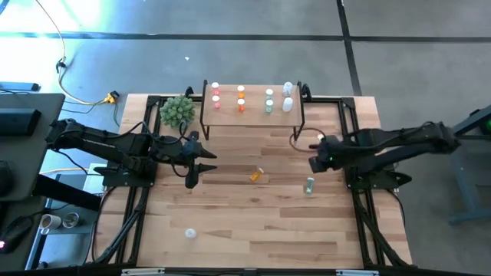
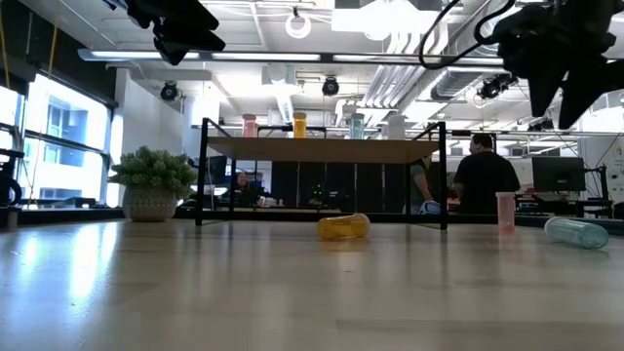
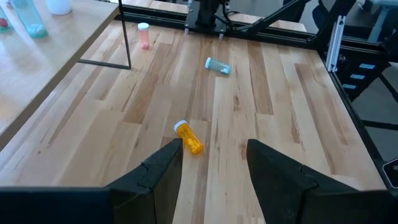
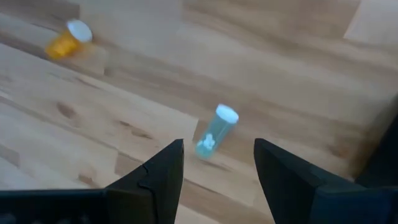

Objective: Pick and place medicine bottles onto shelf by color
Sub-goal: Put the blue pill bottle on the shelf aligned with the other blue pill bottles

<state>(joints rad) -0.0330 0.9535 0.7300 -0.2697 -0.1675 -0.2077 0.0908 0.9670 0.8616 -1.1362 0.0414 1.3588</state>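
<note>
Right wrist view: right gripper [image 4: 217, 165] open, empty, hovering over green bottle [image 4: 213, 134] lying frame centre. Left gripper [image 3: 213, 163] open near orange bottle [image 3: 188, 137]. Shelf [image 1: 253, 115] top centre. Bottle likely light, stiff, rolls; grasp across body.

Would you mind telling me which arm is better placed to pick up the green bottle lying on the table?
Right: the right gripper hangs open just above the green bottle.
</note>
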